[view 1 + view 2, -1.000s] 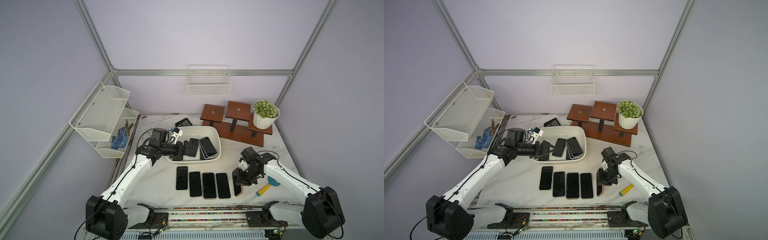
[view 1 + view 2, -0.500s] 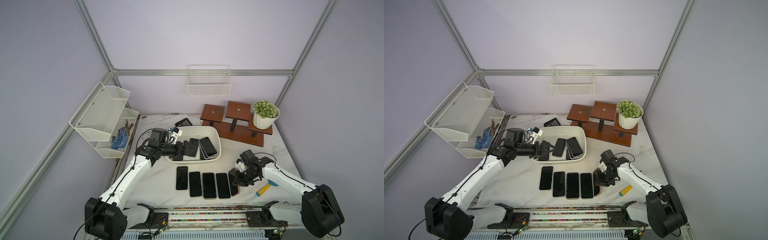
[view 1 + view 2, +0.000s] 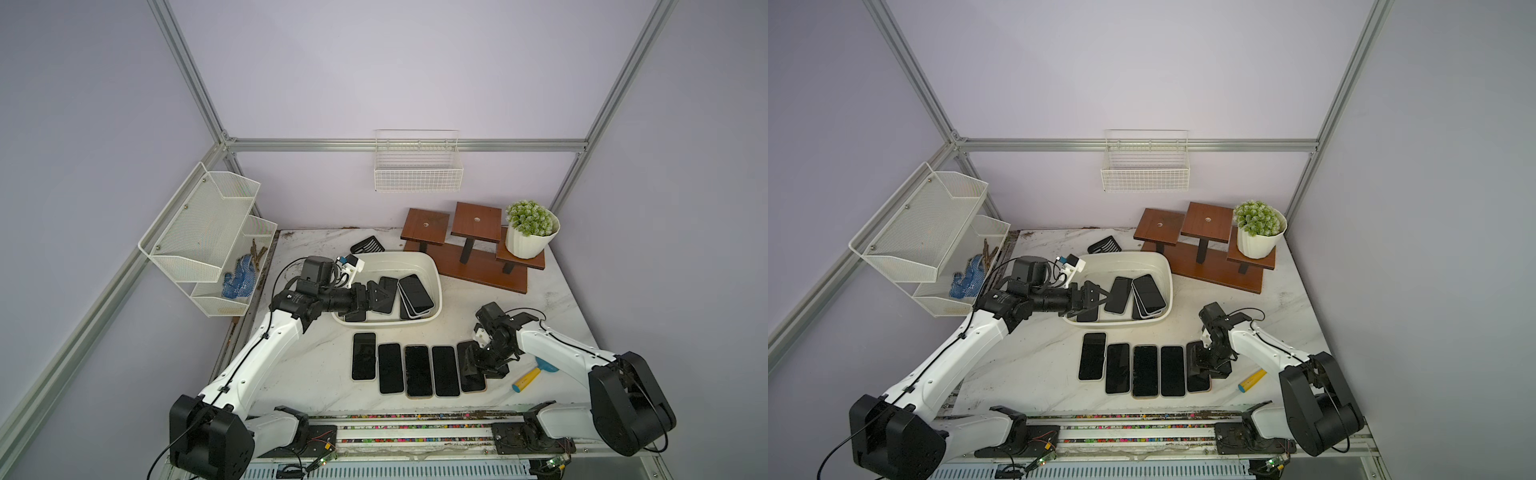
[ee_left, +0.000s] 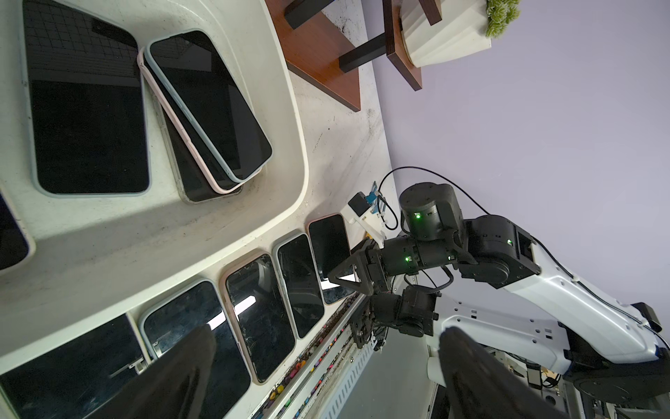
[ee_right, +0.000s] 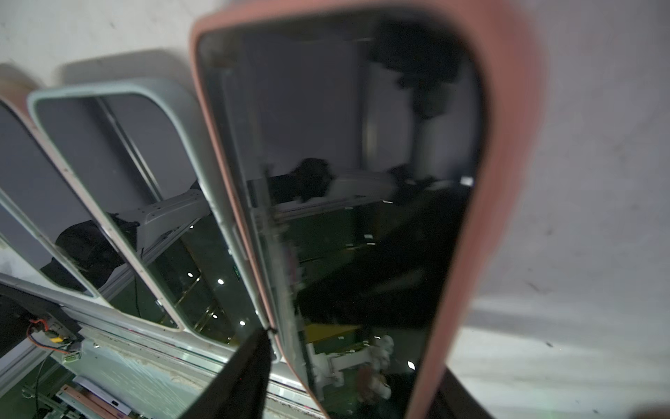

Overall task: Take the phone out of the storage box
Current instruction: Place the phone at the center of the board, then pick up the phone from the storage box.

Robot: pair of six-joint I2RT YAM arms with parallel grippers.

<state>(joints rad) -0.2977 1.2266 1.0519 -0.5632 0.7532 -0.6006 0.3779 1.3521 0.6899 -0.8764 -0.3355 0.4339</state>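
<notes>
Five phones on the table, more in the storage box (image 3: 399,262), both grippers unclenched.
The light box could skid or tip if the left gripper (image 3: 384,293), spread wide over it, clips a wall. The stacked phones (image 4: 206,109) could slide apart. The right gripper (image 3: 471,363), parted astride the pink-cased phone (image 5: 344,145) ending the row, could drag it onto its neighbour.

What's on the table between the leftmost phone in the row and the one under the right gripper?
Three phones, screens up, lie side by side between the leftmost phone and the pink-cased one beneath the right gripper; both top views show it.
</notes>
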